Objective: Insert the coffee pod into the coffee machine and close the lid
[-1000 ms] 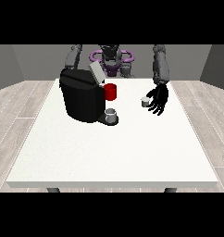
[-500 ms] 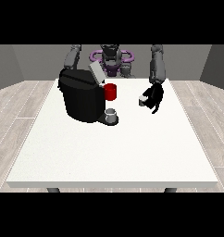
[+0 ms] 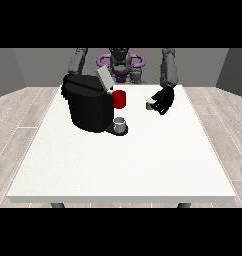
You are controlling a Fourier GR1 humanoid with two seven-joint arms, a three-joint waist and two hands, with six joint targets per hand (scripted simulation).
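The black coffee machine (image 3: 88, 107) stands on the table's far left part, with its grey lid (image 3: 104, 78) tilted up and open. A red part (image 3: 119, 99) sits on its front, above a small grey cup (image 3: 121, 123) on the drip stand. Right of the machine, the hand at the view's right (image 3: 164, 99) has its fingers curled round the small grey coffee pod (image 3: 150, 105), held just above the table. The other arm (image 3: 78, 61) drops behind the machine, which hides its hand.
The white table (image 3: 123, 165) stretches wide towards the camera, with its front edge near the view's bottom. The robot's torso (image 3: 120, 65) stands behind the far edge.
The hand at the view's right went from spread beside the pod to curled round it, then moved a little up and towards the machine with the pod.
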